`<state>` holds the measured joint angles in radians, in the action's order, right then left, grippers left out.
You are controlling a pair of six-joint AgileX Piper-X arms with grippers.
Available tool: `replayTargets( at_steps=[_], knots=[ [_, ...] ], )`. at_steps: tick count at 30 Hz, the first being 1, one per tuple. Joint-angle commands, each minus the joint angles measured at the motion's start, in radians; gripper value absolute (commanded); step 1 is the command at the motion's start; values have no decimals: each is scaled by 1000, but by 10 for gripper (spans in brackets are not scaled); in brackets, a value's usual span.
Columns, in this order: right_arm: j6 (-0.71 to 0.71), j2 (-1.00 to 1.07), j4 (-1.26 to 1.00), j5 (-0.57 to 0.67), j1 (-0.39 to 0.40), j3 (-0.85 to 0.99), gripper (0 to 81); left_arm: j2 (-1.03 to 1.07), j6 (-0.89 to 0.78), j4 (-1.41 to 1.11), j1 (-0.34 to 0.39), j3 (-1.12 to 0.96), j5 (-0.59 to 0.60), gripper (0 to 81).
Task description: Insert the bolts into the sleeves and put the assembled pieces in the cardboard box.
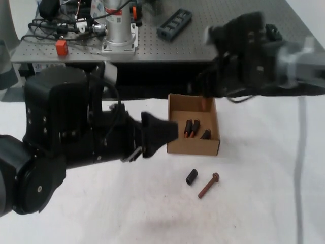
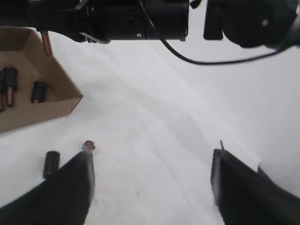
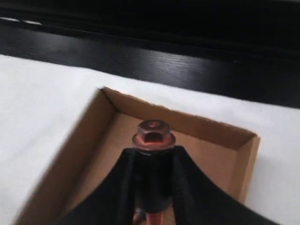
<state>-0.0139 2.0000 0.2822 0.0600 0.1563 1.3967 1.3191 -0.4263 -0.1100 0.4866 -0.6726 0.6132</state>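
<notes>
Two loose parts are lying on the white cloth (image 1: 101,213) in the high view: a black sleeve (image 1: 191,176) and a copper-coloured bolt (image 1: 208,185), just beside each other, on the near side of the cardboard box (image 1: 193,146). Three dark pieces in the box (image 1: 192,128) are resting on its floor. At least two are showing orange ends; the third is too small to tell. I'm judging the loose parts as small, light, rigid and smooth, so likely to roll or skid. I'd be pinching the bolt across its shank and the sleeve across its body. The left gripper (image 1: 152,142) is hanging left of the box. The right arm (image 1: 254,56) is over the box's far side, too blurred to read any detail.

Left wrist view: I'm seeing the left gripper's fingers (image 2: 75,187) spread wide, nothing between them, above the cloth. One finger is covering the bolt's shank, leaving just the head. The sleeve is lying near it. The box is being cut off at the frame edge.

Right wrist view: the right gripper (image 3: 153,157) is pinching the held piece (image 3: 153,136), bolt head up, above the box's open inside. The sleeve is showing between its fingers, and the bolt is seated up to its head. The lower end is cut off.
</notes>
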Motion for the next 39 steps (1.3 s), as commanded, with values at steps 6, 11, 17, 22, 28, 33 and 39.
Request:
replayTargets(
  at_steps=[6,11,17,22,28,33,39],
  knots=[
    [-30,223,363,-71,1,348,41,121,231,245,22,-143,-91,435],
    [-30,193,361,6,-8,354,374,299,392,478,91,-363,-194,435],
    [-30,49,417,61,-32,350,343,529,489,677,180,-642,-296,435],
    [-24,-81,468,71,-53,300,331,687,537,805,219,-822,-423,435],
    [-24,-259,446,69,-71,93,331,800,560,823,223,-935,-434,435],
    [23,-384,377,70,-77,-91,331,842,597,865,223,-976,-482,391],
    [45,-459,361,70,-76,-200,331,885,638,944,223,-1015,-467,377]
  ],
)
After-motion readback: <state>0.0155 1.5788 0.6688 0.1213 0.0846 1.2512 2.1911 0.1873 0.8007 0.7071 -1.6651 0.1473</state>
